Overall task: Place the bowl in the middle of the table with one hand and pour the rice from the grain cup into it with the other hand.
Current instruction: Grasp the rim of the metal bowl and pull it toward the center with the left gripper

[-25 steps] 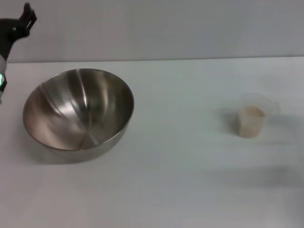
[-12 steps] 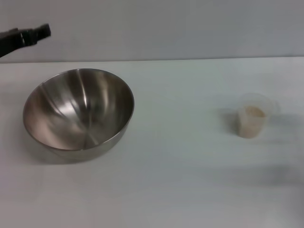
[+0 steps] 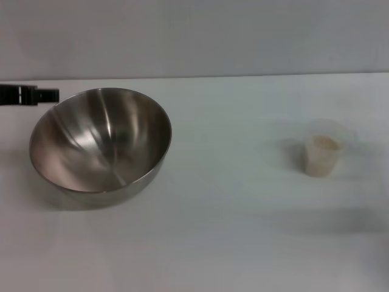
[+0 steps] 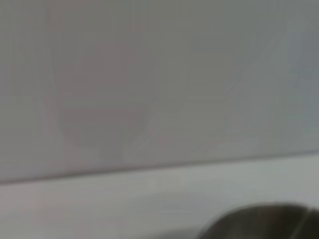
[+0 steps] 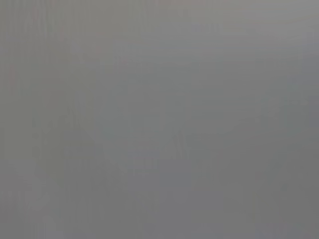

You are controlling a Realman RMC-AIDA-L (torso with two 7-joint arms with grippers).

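Bowl (image 3: 100,143) sits toward our left; left gripper (image 3: 36,95) lies just beside its far-left rim, nearer than the unseen right arm. Grip state undeterminable.

plain grey wall (image 3: 231,36) behind, nothing else.

The head camera looks forward and down from above, taking in the whole white counter (image 3: 231,231) up to the grey wall behind. The left wrist camera sits low and close, facing that wall across the counter, and shares with the head view the steel bowl (image 3: 100,143) rim (image 4: 261,221). The right wrist camera shows only flat grey.
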